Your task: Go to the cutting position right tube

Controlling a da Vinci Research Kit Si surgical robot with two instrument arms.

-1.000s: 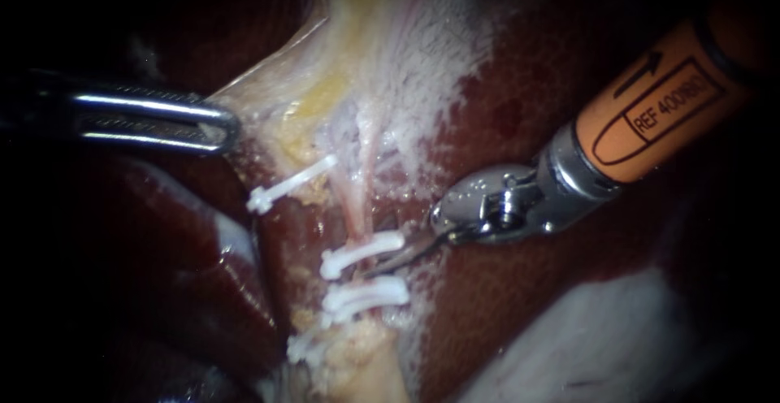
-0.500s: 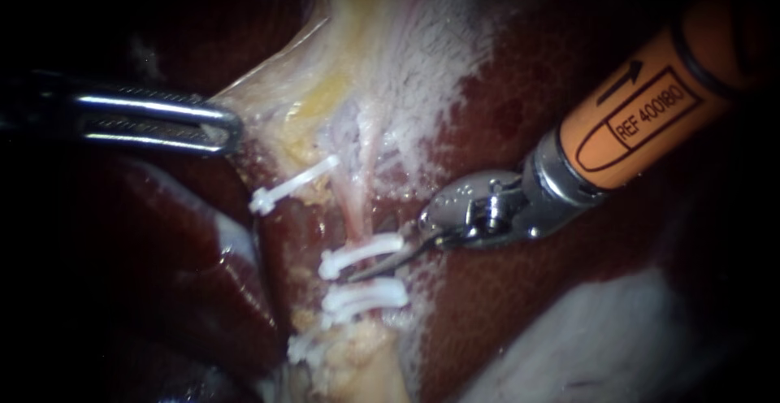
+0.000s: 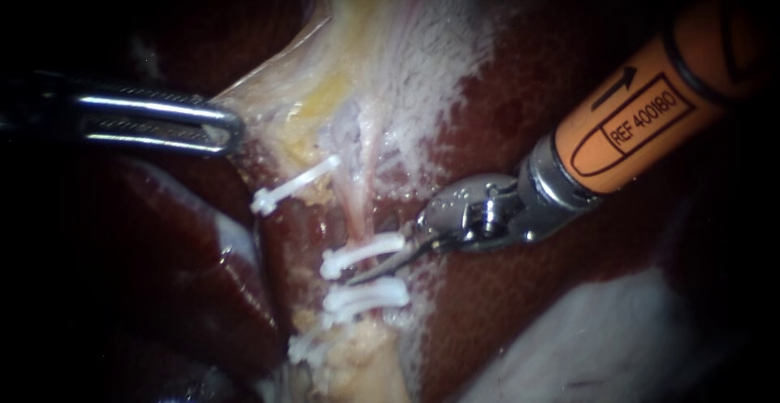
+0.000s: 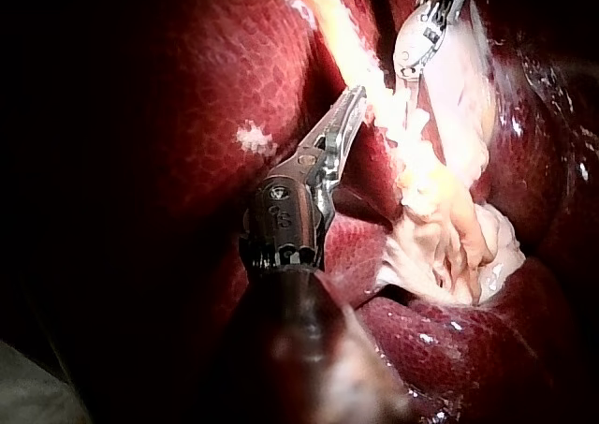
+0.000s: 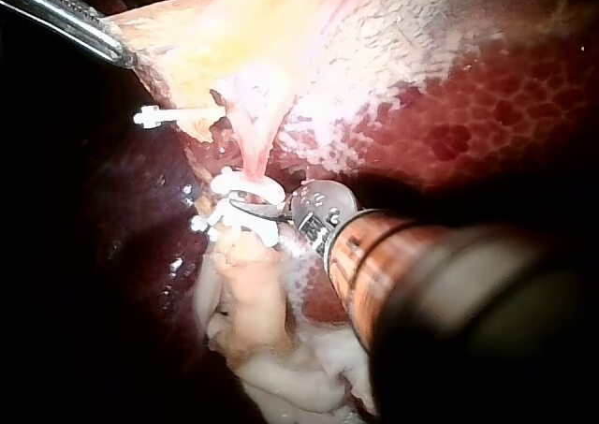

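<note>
Right instrument [image 3: 363,275] at the right tube [image 3: 358,208]: its slim dark tip sits in the gap between an upper clip [image 3: 361,253] and a pair of lower clips [image 3: 366,295]. The white clips cover part of the tip. No view shows whether this end effector is open or closed, and it cannot be told whether the tip touches the tube.

The tube is a thin pink strand. It runs down from a fan of pale tissue [image 3: 382,62] to the clips and is hidden where it passes under them. Below the clips lies a lump of yellowish fat [image 3: 357,354].

A lone clip [image 3: 294,184] sits apart to the left, on something too faint to identify.

The right instrument's orange-sleeved shaft comes in from the upper right and is cut off at the frame edge. Its metal wrist angles down toward the tube, above the dark red liver [image 3: 528,289].

The left instrument [image 3: 230,127] reaches in almost level from the left, with its shaft lost in shadow. Its end effector is clamped on the edge of the pale tissue, which stretches taut toward it.

A whitish mass [image 3: 617,338] at lower right cannot be identified.
</note>
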